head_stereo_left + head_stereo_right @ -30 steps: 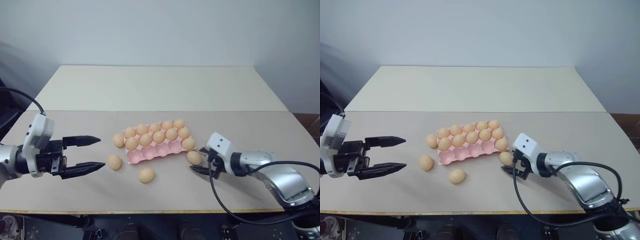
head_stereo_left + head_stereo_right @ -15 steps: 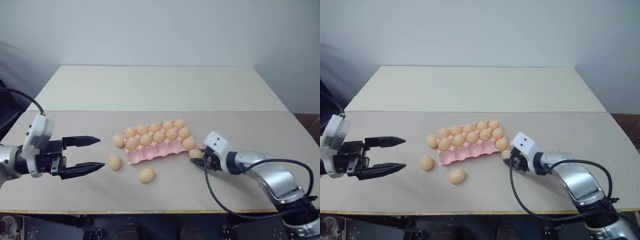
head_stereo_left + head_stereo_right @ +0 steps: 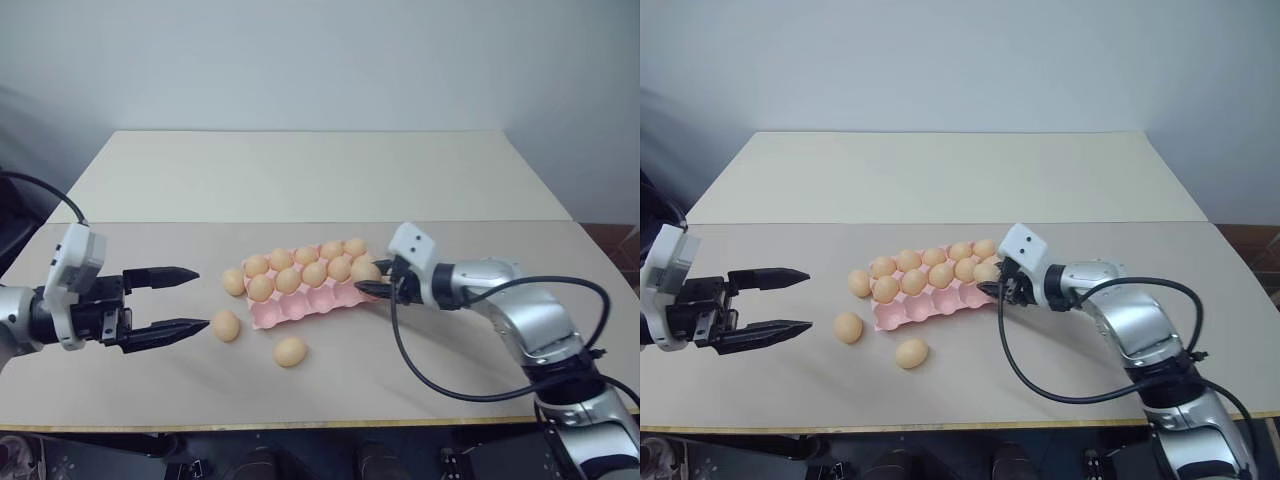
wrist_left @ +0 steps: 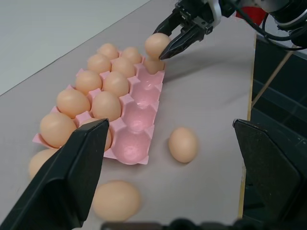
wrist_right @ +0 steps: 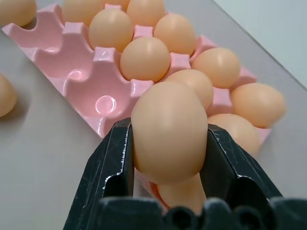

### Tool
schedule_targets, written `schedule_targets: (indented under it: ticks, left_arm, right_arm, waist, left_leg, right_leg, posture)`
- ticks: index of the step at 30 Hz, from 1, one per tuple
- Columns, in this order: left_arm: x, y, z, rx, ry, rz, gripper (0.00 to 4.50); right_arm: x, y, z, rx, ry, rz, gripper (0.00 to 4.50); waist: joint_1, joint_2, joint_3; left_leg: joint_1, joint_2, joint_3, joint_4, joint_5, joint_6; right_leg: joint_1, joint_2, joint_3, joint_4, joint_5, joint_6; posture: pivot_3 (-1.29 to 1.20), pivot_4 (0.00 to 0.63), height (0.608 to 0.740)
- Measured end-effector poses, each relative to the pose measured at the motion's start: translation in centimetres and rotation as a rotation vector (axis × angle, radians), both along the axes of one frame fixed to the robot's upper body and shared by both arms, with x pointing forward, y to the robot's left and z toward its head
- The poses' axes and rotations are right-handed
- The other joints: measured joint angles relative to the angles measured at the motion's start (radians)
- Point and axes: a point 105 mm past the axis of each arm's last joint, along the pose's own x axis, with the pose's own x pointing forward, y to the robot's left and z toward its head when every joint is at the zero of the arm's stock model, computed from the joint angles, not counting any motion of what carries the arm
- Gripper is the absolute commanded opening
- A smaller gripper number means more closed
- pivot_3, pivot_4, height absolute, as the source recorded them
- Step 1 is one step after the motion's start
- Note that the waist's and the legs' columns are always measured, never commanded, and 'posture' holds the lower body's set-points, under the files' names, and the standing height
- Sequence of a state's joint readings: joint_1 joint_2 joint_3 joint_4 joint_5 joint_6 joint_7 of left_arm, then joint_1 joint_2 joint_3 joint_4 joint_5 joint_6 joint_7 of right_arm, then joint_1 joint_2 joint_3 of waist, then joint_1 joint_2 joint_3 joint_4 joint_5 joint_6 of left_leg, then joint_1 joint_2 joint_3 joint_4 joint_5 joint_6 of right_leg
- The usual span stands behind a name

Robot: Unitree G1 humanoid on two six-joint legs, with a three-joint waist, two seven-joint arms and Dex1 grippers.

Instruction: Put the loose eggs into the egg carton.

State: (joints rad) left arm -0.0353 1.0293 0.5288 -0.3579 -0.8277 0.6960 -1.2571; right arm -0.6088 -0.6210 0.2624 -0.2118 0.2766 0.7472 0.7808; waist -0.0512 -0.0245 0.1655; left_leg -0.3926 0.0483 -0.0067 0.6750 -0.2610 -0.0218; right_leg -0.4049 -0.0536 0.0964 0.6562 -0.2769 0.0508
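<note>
Your right gripper (image 4: 169, 44) is clamped on one egg (image 5: 169, 130), a finger on each long side, so the egg sits pinched across its middle w/ the blunt end up. That's a decent hold for a smooth oval: pressure is on the widest part, so I'd expect it to slip less than a grip near the tip. It hangs just above the right end of the egg carton (image 3: 300, 307), over the near row.

The carton's far two rows look full. The near row has an egg in its right-end cup, directly under the held one, and empty cups beside it (image 4: 139, 115). So you prob. need to shift toward the carton's middle before lowering, or you'll set egg on egg.

Your left gripper (image 3: 178, 298) hangs w/ fingers wide apart, holding nothing, pointed at the loose egg near its tips (image 3: 226, 325). It's close but not touching. Looks parked ready for the next pick.

Other loose eggs: one on the table (image 3: 330, 190) in front of the carton (image 3: 290, 351), and one touching or just beside the carton's left end (image 3: 234, 281). Can't tell if that one leans on the rim.

Approx. three left on the table, plus the one in hand.
</note>
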Motion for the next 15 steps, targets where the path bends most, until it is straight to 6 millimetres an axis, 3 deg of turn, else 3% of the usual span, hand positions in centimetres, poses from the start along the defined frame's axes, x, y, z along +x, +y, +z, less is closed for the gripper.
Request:
schedule_targets:
  ticks: [1,4,9,15]
  left_arm:
    - [0.0,0.0,0.0,0.000,0.001,0.001,4.50]
    - [0.0,0.0,-0.1,0.000,0.003,0.002,4.50]
    - [0.0,0.0,-0.1,0.000,0.004,0.002,4.50]
    - [-0.1,0.2,-0.3,0.003,0.009,0.008,4.50]
  right_arm:
    - [0.2,0.2,-0.2,-0.005,-0.003,0.002,1.94]
    - [0.6,0.8,-0.6,-0.026,-0.010,0.012,2.66]
    - [0.4,1.3,-0.9,-0.018,0.006,0.036,4.42]
    - [-0.5,-0.8,-0.2,0.013,0.005,0.037,4.47]
  waist:
    - [0.002,0.000,0.000]
    - [0.005,0.000,0.000]
    - [0.006,0.000,0.000]
    - [0.010,0.000,0.000]
  left_leg:
    - [0.000,0.000,0.000,0.000,0.000,0.000]
    - [0.001,0.000,0.000,0.000,0.000,0.000]
    - [0.001,0.000,0.000,0.000,0.000,0.000]
    - [0.001,0.000,0.000,0.000,0.000,0.000]
  right_leg:
    - [0.000,0.000,0.000,0.000,0.000,0.000]
    - [0.000,0.000,0.000,0.001,0.000,0.000]
    - [0.001,0.000,0.000,0.001,0.000,0.000]
    - [0.001,0.000,0.000,0.001,0.000,0.000]
  posture:
    - [0.00,0.150,0.740]
    - [0.00,0.150,0.740]
    - [0.00,0.150,0.740]
    - [0.00,0.150,0.740]
